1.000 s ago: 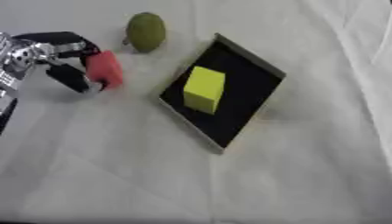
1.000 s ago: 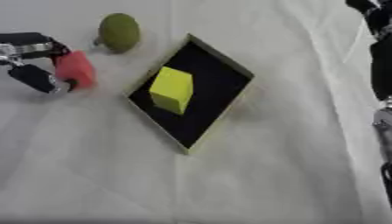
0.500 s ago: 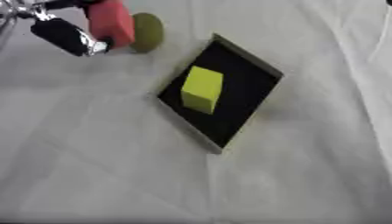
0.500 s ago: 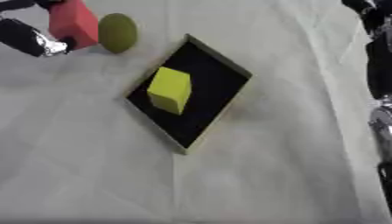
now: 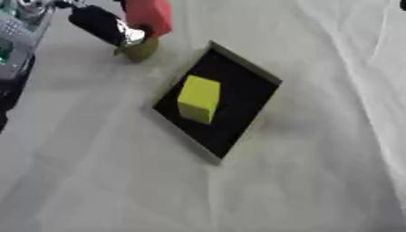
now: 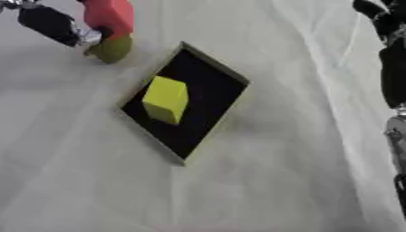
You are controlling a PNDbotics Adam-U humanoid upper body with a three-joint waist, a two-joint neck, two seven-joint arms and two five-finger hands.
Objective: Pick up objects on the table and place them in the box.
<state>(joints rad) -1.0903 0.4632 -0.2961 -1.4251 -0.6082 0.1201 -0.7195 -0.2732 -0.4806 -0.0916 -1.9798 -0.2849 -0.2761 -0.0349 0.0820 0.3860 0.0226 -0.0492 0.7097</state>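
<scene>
Red block [image 5: 148,15] clamped in left hand [image 5: 101,26], raised above olive-green fruit [image 5: 141,48] just short of box [image 5: 252,78]; early release risks landing outside rim or striking fruit.

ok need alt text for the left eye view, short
The left robot hand holds a red block at the top left, above an olive-green round object on the white cloth. Right of centre, a shallow black box holds a yellow cube.
</scene>
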